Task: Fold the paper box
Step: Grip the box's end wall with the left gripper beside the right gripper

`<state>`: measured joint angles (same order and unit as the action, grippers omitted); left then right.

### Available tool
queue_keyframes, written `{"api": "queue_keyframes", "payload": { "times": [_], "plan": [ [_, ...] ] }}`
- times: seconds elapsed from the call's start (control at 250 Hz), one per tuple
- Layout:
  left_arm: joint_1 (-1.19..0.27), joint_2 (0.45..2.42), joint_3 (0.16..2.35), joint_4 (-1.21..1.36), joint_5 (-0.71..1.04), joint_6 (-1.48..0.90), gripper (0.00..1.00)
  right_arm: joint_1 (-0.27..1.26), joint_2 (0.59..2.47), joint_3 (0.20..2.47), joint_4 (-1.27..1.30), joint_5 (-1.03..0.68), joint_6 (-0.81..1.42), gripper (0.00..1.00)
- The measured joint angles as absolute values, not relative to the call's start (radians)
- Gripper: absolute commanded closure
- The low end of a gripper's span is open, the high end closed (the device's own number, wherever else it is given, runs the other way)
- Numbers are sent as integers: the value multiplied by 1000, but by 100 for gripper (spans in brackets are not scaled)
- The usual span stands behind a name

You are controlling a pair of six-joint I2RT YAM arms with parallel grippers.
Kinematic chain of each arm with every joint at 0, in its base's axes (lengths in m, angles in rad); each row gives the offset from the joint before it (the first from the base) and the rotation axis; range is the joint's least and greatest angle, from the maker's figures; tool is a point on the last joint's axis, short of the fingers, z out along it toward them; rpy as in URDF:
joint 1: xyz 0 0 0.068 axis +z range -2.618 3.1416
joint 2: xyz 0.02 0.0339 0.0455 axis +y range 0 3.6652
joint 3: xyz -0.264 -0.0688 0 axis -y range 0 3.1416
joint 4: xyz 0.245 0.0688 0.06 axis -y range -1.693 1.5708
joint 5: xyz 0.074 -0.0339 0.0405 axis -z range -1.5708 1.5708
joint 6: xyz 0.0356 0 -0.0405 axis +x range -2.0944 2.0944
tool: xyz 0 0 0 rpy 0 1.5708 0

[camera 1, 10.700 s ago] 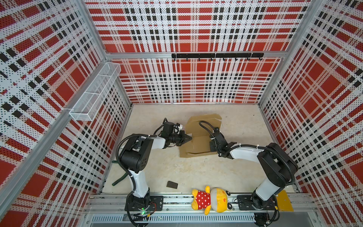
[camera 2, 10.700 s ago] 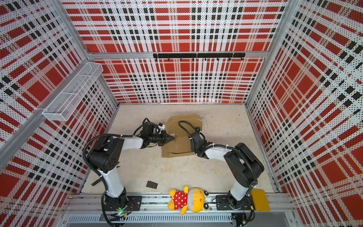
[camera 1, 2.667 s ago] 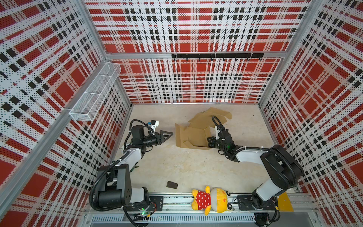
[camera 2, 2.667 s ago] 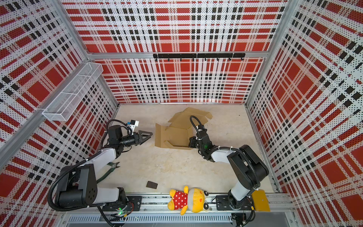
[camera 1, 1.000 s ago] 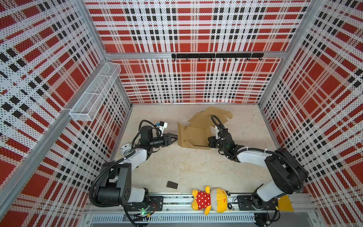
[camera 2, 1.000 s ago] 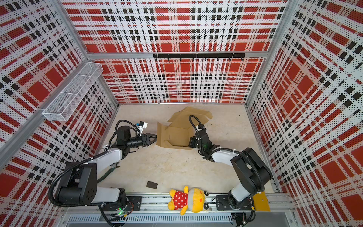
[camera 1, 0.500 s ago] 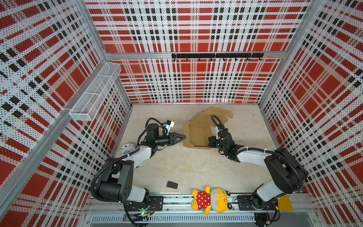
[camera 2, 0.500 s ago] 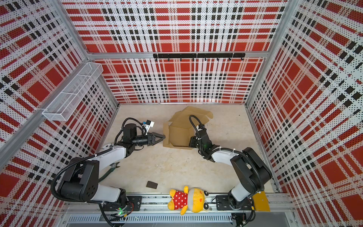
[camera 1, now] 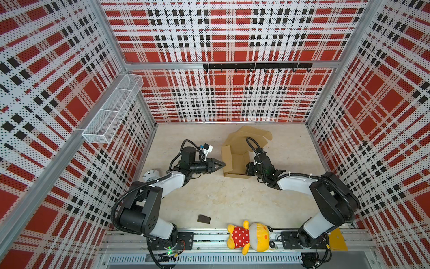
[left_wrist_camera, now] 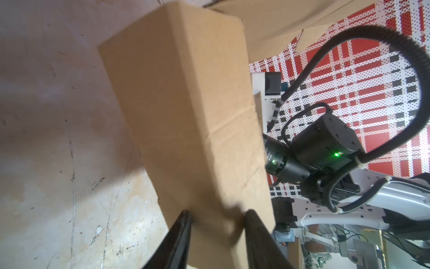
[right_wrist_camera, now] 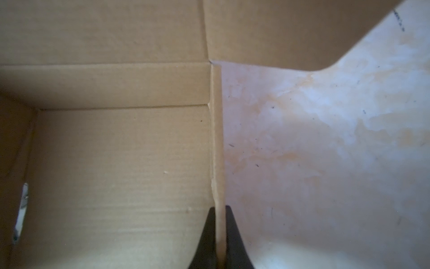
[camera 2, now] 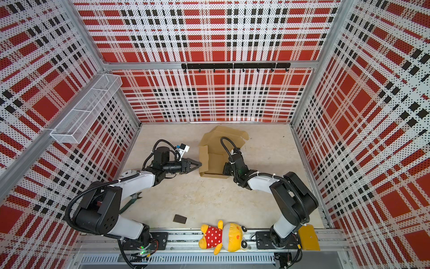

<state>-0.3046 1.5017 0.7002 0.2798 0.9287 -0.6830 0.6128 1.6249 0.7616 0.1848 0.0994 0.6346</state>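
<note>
The paper box point(camera 1: 237, 163) point(camera 2: 215, 163) is plain brown cardboard, partly folded, with its lid flap point(camera 1: 253, 136) spread toward the back wall. My left gripper point(camera 1: 223, 164) point(camera 2: 199, 165) is open, and both tips rest against the outer face of the upright left wall point(left_wrist_camera: 186, 104); in the left wrist view the left gripper point(left_wrist_camera: 216, 213) has cardboard across the gap. My right gripper point(camera 1: 248, 168) point(camera 2: 225, 168) is shut on the box's right wall; in the right wrist view the right gripper point(right_wrist_camera: 220, 208) pinches the thin edge of that wall point(right_wrist_camera: 217, 139).
A small dark brown block point(camera 1: 203, 219) lies on the floor near the front. A plush toy point(camera 1: 250, 237) rests on the front rail. Pliers point(camera 2: 132, 200) lie under the left arm. A wire basket point(camera 1: 111, 111) hangs on the left wall, a hook rail point(camera 1: 256, 66) on the back.
My left gripper has travelled right to the box's left wall, its jaws opening, and that wall now stands more upright. The right gripper has kept its hold in place.
</note>
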Motion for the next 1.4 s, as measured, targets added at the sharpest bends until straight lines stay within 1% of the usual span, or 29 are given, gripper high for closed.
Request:
{"api": "queue_keyframes", "payload": {
  "times": [0.152, 0.384, 0.456, 0.54, 0.596, 0.76, 0.84, 0.948, 1.076, 1.401],
  "plan": [
    [-341, 1512, 722, 202, 850, -664, 58, 628, 1632, 813, 87, 168, 620, 100],
    [-382, 1569, 758, 134, 751, -654, 60, 659, 1682, 896, -51, 261, 617, 100],
    [-396, 1588, 777, 119, 723, -654, 64, 667, 1698, 919, -99, 292, 617, 100],
    [-414, 1614, 806, 102, 693, -654, 73, 673, 1709, 937, -140, 331, 619, 100],
    [-426, 1634, 830, 87, 680, -650, 77, 675, 1710, 941, -164, 360, 622, 100],
    [-470, 1700, 934, 1, 633, -603, 79, 692, 1721, 950, -239, 455, 663, 100],
    [-490, 1722, 986, -59, 583, -565, 79, 700, 1737, 960, -259, 486, 690, 100],
    [-522, 1777, 1097, -185, 504, -499, 74, 705, 1746, 961, -279, 526, 733, 100],
    [-577, 1843, 1213, -312, 392, -413, 73, 706, 1747, 959, -299, 561, 768, 100],
    [-663, 1901, 1335, -462, 174, -295, 70, 708, 1747, 921, -279, 577, 809, 100]
  ]
}}
